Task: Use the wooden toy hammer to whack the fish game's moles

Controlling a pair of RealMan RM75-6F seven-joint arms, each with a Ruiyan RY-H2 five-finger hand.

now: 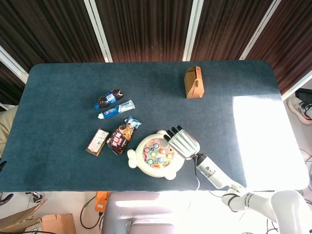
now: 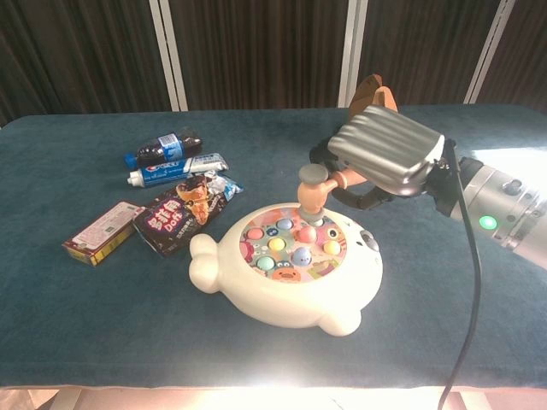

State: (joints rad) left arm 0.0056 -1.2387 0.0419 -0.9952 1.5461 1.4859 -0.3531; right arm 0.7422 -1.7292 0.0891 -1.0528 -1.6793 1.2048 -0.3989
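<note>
The cream fish game (image 2: 256,301) lies at the table's near middle, its coloured moles (image 2: 278,245) facing up; the head view shows the fish game (image 1: 138,159) too. My right hand (image 2: 389,154) grips the wooden toy hammer (image 2: 312,200) by its handle, just behind and to the right of the game. The hammer's head points down over the game's back row of moles; I cannot tell whether it touches them. In the head view the right hand (image 1: 183,142) sits at the game's right edge and covers the hammer's handle. The left hand's fingertips show at the head view's left edge.
Left of the game lie a snack packet (image 2: 184,212), a small flat box (image 2: 104,231), a toothpaste tube (image 2: 175,169) and a cola bottle (image 2: 164,147). A brown paper box (image 1: 194,82) stands at the back right. Bright sunlight falls on the table's right side.
</note>
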